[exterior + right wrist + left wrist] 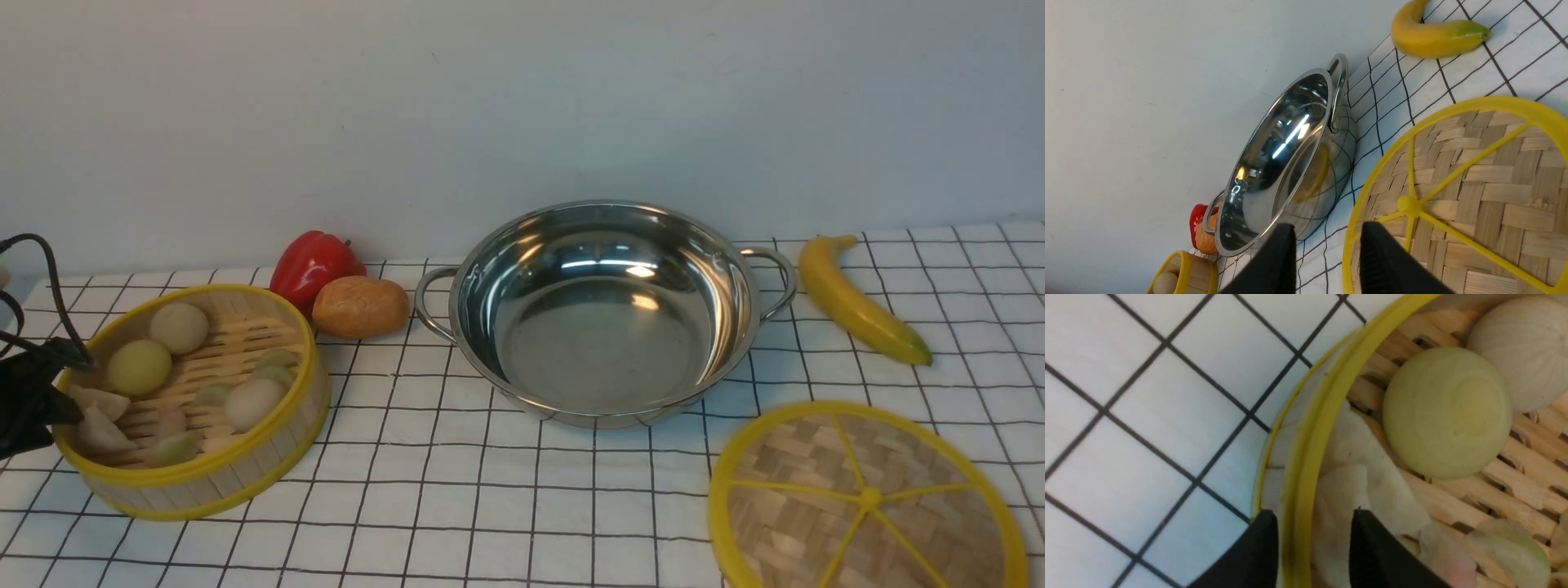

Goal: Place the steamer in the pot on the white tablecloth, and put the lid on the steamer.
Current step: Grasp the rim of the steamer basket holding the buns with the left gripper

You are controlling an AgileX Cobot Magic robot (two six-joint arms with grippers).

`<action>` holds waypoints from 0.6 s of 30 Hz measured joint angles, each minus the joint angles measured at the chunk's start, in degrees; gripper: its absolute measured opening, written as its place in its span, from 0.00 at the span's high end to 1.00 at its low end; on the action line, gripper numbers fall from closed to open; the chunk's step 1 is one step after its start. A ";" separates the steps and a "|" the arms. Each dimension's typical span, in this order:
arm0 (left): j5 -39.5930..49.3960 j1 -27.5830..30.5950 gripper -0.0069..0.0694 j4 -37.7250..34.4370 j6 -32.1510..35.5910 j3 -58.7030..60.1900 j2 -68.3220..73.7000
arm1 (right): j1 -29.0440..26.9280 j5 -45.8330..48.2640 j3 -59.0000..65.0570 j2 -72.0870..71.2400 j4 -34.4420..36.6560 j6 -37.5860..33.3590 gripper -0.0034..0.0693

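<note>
White wall backs a tabletop spread with the white tablecloth. The pot sits empty at far centre. The steamer stands on the cloth at the left, holding buns and dumplings. The left jaws straddle its left rim, one inside and one outside, parted and not clamped. The lid lies flat at near right, with the right jaws parted in the air well above the table and holding nothing. A red pepper and a brown roll sit between steamer and pot, and a banana lies far right.
</note>
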 joint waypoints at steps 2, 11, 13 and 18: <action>-0.24 0.00 0.60 -0.17 0.51 -0.84 0.00 | 0.00 0.00 0.00 0.00 0.00 0.00 0.62; -0.95 0.00 0.64 1.42 0.74 -1.16 0.55 | 0.00 0.06 0.00 0.00 0.00 0.00 0.62; -1.08 0.00 0.64 2.17 0.74 -1.16 0.85 | 0.00 0.06 0.00 0.00 0.00 0.00 0.62; -1.03 0.00 0.64 4.70 0.80 -1.19 1.92 | 0.00 0.06 0.00 0.00 0.00 0.00 0.62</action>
